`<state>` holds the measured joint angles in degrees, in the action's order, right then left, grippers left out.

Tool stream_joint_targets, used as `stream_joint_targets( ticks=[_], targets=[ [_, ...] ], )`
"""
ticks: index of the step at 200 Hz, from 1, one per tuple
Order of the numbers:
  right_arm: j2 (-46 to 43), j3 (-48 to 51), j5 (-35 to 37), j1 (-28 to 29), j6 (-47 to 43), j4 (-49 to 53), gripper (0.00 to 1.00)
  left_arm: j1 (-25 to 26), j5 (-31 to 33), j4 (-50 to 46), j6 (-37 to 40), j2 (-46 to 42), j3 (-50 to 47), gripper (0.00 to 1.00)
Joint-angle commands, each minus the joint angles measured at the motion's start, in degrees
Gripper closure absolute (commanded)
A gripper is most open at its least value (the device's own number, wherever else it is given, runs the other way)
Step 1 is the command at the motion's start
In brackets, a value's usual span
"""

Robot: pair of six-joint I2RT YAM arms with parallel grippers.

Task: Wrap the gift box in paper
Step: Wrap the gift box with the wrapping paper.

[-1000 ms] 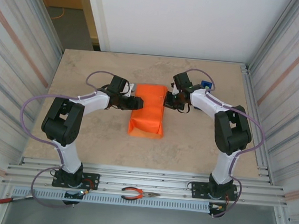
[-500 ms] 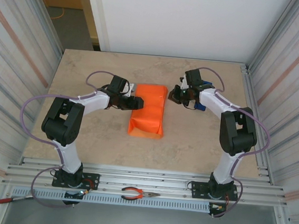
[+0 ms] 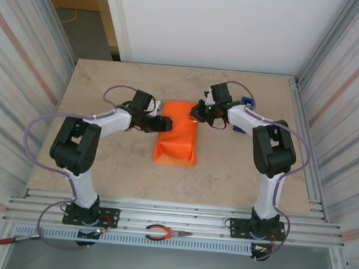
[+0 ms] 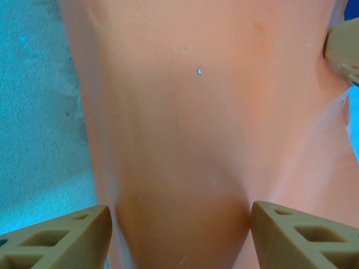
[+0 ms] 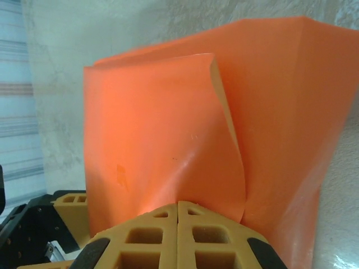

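The left gripper (image 3: 162,123), jaws spread, presses against the left side of the bright orange matte paper (image 3: 178,134) folded around the gift box at mid-table; its tan fingers (image 4: 67,238) straddle the smooth sheet. The right gripper (image 3: 197,114), fingers together, meets the bundle's far right corner, elbow bent. A blue tape dispenser (image 3: 247,103) sits beyond.

The box is fully covered by the paper (image 3: 177,134). From above, the left pincer (image 3: 163,123) and right pincer (image 3: 198,113) are both in view. The left wrist view cuts the paper off at every edge but the left. A blue object (image 3: 245,104) near the bench's far right edge sits partly behind the right arm.
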<state>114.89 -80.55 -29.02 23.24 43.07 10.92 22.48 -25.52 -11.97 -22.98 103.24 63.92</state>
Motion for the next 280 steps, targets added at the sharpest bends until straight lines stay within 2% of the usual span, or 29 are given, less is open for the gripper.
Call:
stream_joint_targets(
  ticks=[1,86,155,217,247,264,280],
  targets=[
    [0.7,1.7,-0.2,0.0,1.1,-0.6,0.95,-0.3,-1.6,-5.3,-0.1,-2.3,1.9,0.32],
    [-6.7,2.3,-3.1,-1.4,3.0,-1.6,0.9,-4.5,-4.8,-4.7,-0.1,-9.1,5.6,0.25],
    [-12.4,12.7,-1.5,0.0,7.6,-8.4,0.9,-5.9,-5.1,-1.6,-3.0,-16.9,-2.9,0.21],
    [-10.7,20.0,-2.0,0.7,9.9,-14.0,0.93,-6.8,-6.7,1.5,-6.6,-19.6,-8.2,0.21],
    [-13.0,22.5,-3.0,-0.8,11.4,-15.8,0.93,-7.2,-7.2,3.8,-8.5,-19.1,-10.0,0.21],
    [-15.8,22.7,-2.3,-2.0,11.2,-14.7,0.93,-7.5,-7.1,4.9,-9.0,-18.4,-10.6,0.21],
    [-18.5,21.9,0.5,-2.7,9.5,-9.5,0.92,-7.8,-6.9,5.7,-9.0,-17.7,-11.0,0.2]
  ],
)
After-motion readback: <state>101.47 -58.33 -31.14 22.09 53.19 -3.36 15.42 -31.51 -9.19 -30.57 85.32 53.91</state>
